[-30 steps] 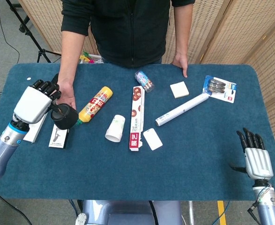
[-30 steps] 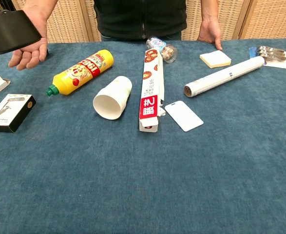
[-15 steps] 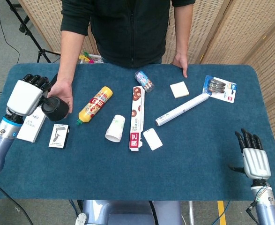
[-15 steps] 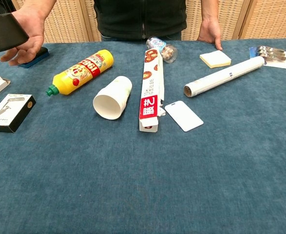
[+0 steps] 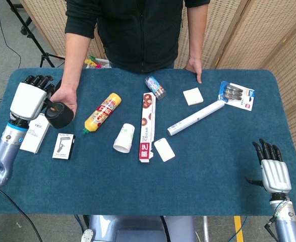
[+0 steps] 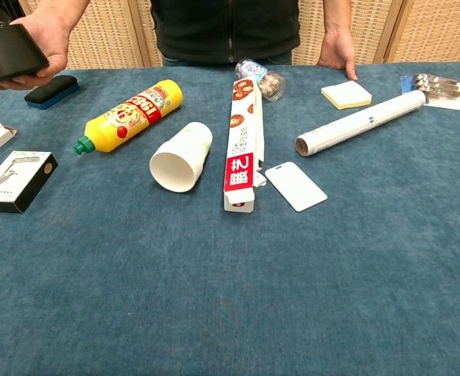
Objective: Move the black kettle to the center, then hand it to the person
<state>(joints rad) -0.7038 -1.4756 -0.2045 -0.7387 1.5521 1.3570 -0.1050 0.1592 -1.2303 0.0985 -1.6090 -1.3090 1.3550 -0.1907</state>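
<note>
The black kettle [image 5: 60, 115] hangs above the table's left end; in the chest view the kettle [image 6: 6, 55] shows at the top left edge. My left hand [image 5: 28, 99] holds it from the left side, with its fingers [image 5: 39, 80] pointing away from me. The person's hand [image 5: 68, 100] also grips the kettle from the far right, thumb on top in the chest view. My right hand [image 5: 272, 168] rests open near the table's front right corner, holding nothing. Neither of my hands shows in the chest view.
Under the kettle lie a white box [image 5: 34, 133], a black box [image 5: 62, 145] and a black eraser [image 6: 51, 91]. Toward the middle lie a yellow bottle [image 5: 103, 112], a tipped paper cup [image 5: 124, 137], a long carton [image 5: 146, 126], a white card [image 5: 164, 149] and a roll [image 5: 195, 118].
My left hand has carried the kettle left and away from me, off the black box. The person's hand followed and now wraps around the kettle. My right hand has barely shifted.
</note>
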